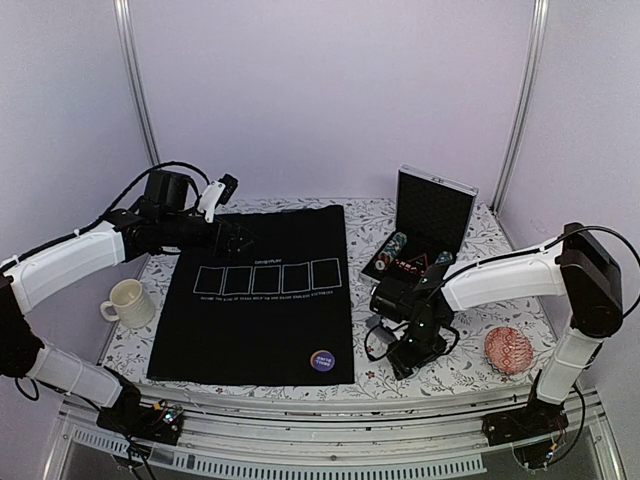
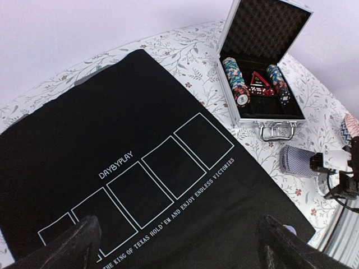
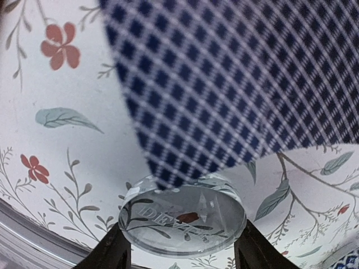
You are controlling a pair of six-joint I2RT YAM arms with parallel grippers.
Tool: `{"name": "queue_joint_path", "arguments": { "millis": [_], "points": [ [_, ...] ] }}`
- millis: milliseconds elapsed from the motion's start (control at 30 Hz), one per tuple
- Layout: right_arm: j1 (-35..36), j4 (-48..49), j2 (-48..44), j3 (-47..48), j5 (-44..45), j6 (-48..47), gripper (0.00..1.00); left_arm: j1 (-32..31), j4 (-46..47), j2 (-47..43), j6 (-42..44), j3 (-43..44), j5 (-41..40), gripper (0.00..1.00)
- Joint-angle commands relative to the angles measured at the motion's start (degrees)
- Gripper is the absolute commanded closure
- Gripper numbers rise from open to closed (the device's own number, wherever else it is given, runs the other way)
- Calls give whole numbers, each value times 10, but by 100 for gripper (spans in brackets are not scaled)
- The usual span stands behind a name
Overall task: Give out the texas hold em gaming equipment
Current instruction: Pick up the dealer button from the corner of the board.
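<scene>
Clear dealer disc [image 3: 182, 216] sits between our right tool's [image 3: 182, 249] fingers, blue-checked cards [image 3: 235, 84] just beyond; whether they pinch it we cannot tell.

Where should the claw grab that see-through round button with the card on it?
Probably by its rim, on the two side edges, coming straight down from above. The button lies flat on the cloth, so only its round edge offers a pinch. The card covers its far edge, but both sides are bare, and the right claw flanks them.
</scene>
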Motion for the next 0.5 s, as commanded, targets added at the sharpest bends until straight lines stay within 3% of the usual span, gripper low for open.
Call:
{"name": "queue_joint_path", "arguments": {
  "millis": [0, 100, 233, 467],
  "points": [
    [-2, -5, 16, -10, 14, -8, 50, -4, 1, -12, 7, 5, -1, 2],
    [-1, -10, 0, -12, 0, -12, 58, -4, 1, -10, 8, 5, 1, 2],
    [37, -14, -33, 1, -1, -44, 62, -4, 2, -10, 5, 6, 8, 2],
    [90, 75, -108, 75, 102, -124, 63, -8, 24, -20, -20, 4, 76, 2]
  ]
}}
